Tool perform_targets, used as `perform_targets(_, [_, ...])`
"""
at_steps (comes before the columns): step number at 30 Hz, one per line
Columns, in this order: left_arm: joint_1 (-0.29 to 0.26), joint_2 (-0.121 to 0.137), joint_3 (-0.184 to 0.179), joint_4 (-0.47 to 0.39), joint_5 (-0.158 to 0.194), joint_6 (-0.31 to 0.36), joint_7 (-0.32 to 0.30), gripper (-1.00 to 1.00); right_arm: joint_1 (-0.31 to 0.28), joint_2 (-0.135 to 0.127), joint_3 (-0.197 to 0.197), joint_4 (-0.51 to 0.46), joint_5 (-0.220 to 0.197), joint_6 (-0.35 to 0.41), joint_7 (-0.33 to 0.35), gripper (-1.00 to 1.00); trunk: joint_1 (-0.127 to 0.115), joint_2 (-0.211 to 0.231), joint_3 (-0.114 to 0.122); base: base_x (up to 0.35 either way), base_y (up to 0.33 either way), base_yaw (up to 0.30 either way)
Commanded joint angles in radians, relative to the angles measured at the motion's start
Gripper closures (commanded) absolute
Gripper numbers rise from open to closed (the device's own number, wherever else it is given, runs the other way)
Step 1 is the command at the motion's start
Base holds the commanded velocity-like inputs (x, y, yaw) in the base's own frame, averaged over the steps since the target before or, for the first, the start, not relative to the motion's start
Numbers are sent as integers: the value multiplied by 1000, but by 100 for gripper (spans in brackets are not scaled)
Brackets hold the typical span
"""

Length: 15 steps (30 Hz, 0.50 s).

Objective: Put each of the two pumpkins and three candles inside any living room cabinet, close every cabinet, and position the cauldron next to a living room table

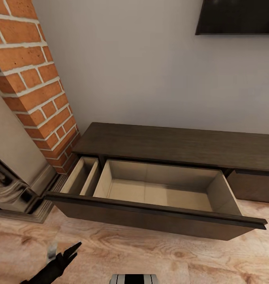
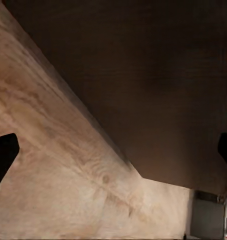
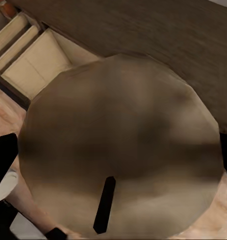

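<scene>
The cabinet is a long, low, dark brown unit against the wall. Its wide drawer is pulled out, and its pale beige inside holds nothing. A narrower compartment lies at the drawer's left. A round beige candle with a dark wick sits between the fingers of my right gripper, off to the right of the open drawer. My left gripper hangs low over the floor in front of the drawer's left end. Its fingertips are spread wide apart, with nothing between them.
A red brick fireplace with a dark glossy hearth surround stands left of the cabinet. A black screen hangs on the wall above. Pale wood floor runs in front of the drawer. A second drawer front at the right is closed.
</scene>
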Motion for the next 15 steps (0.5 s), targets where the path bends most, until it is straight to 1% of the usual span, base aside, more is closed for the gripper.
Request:
perform_targets(1, [0,0,1,18,-5,-13,-3,-100,-3,0,17,0,-7,8,-7,100,0,0,-1,0,0,0])
perform_targets(2, [0,-1,1,46,-22,-51,-3,-100,-3,6,56,-3,-10,8,-32,100,0,0,-1,0,0,0])
perform_targets(3, [0,-2,1,67,-33,-78,-3,-100,-3,18,85,-7,-12,8,-68,100,0,0,-1,0,0,0])
perform_targets(4, [0,-3,1,75,-37,-88,-2,-100,-3,27,95,-9,-13,8,-89,100,0,0,-1,0,0,0])
perform_targets(5, [0,-5,1,90,-42,-102,0,-100,-3,47,111,-14,-15,8,-137,100,0,0,-1,0,0,0])
perform_targets(6, [0,-6,1,99,-45,-107,1,-100,-3,57,117,-16,-16,8,-163,100,0,0,-1,0,0,0])
perform_targets(7, [0,-6,0,117,-49,-115,1,-100,-3,79,128,-19,-16,8,-218,100,0,0,-1,0,0,0])
perform_targets(9, [0,-5,0,136,-54,-120,1,-100,-3,105,135,-20,-16,8,-279,100,0,0,-1,0,0,0])
perform_targets(11, [0,-2,0,158,-62,-125,1,-100,-3,171,146,-21,-12,8,-406,100,0,0,-1,0,0,0])
perform_targets(12, [0,-2,-1,161,-64,-126,2,-100,-3,189,150,-21,-10,8,-436,100,0,0,-1,0,0,0])
perform_targets(13, [0,-2,-1,166,-69,-127,4,-100,-3,223,163,-21,-8,8,-493,100,0,0,-1,0,0,0])
perform_targets(14, [0,-3,-1,169,-73,-128,5,-100,-3,255,184,-21,-4,8,-544,100,0,0,-1,0,0,0])
perform_targets(15, [0,-3,-1,170,-74,-128,5,-100,-3,269,196,-21,-1,8,-568,100,0,0,-1,0,0,0])
